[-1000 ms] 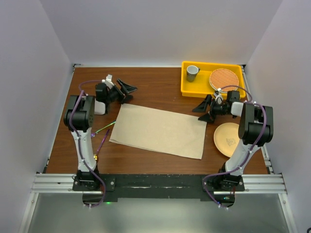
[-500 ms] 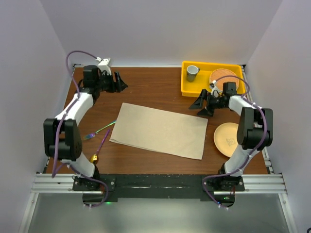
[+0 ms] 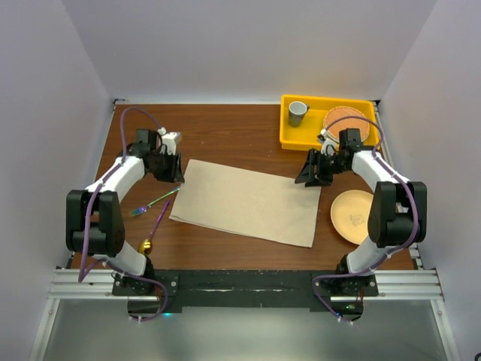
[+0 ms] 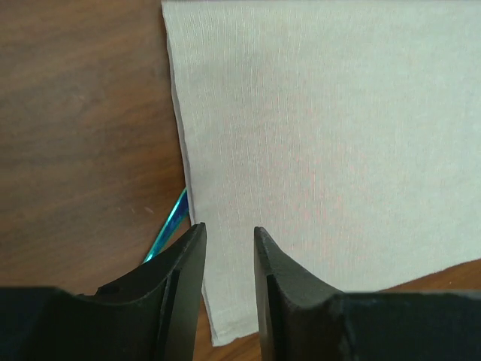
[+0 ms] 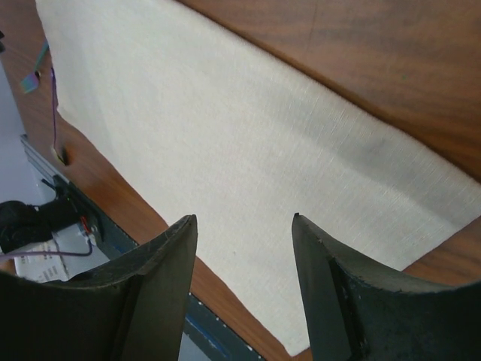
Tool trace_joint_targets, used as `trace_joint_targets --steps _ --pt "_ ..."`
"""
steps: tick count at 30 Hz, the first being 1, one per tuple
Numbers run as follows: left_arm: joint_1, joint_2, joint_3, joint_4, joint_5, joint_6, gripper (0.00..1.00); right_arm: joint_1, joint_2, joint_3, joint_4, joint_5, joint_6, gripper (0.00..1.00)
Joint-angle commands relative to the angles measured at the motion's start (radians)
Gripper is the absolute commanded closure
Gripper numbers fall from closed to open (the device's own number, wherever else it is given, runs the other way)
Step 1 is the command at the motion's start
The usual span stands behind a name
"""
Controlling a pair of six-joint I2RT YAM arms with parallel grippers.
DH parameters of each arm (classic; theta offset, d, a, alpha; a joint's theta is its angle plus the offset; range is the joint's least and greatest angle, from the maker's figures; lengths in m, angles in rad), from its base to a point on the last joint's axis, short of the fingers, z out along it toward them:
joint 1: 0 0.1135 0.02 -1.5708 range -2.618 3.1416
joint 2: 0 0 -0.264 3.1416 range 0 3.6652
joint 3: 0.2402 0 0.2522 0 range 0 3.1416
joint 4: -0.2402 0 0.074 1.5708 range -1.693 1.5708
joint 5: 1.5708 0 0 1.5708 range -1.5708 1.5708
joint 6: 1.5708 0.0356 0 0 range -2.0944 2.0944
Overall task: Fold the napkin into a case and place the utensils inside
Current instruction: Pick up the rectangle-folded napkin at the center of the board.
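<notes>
Both parted: L gripper (image 3: 173, 171) at napkin (image 3: 248, 201) far-left corner, R gripper (image 3: 309, 179) far-right.

Brown wooden table (image 3: 248, 143), beige napkin (image 3: 248, 203) flat mid-table; fork (image 3: 154, 201) and spoon (image 3: 154, 226) left; yellow tray (image 3: 301, 144), peach plate (image 3: 349, 214) right

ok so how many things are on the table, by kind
plain beige cloth napkin: 1
slim iridescent metal utensils, fork and spoon: 2
round peach plate: 1
yellow plastic tray: 1
grey cup: 1
round orange woven mat: 1
total: 7
</notes>
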Motion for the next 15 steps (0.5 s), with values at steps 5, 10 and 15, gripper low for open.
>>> trace_joint_targets --steps 5,10,15 --pt "0.006 0.022 -0.066 -0.042 -0.03 0.012 0.65 0.015 -0.065 -0.071 -0.026 0.054 -0.042 0.43" --pt "0.008 0.059 -0.076 -0.01 -0.054 -0.002 0.67 0.015 -0.063 -0.082 -0.037 0.071 -0.055 0.43" --pt "0.006 0.096 -0.073 0.013 -0.088 -0.004 0.67 0.015 -0.063 -0.089 -0.051 0.08 -0.069 0.43"
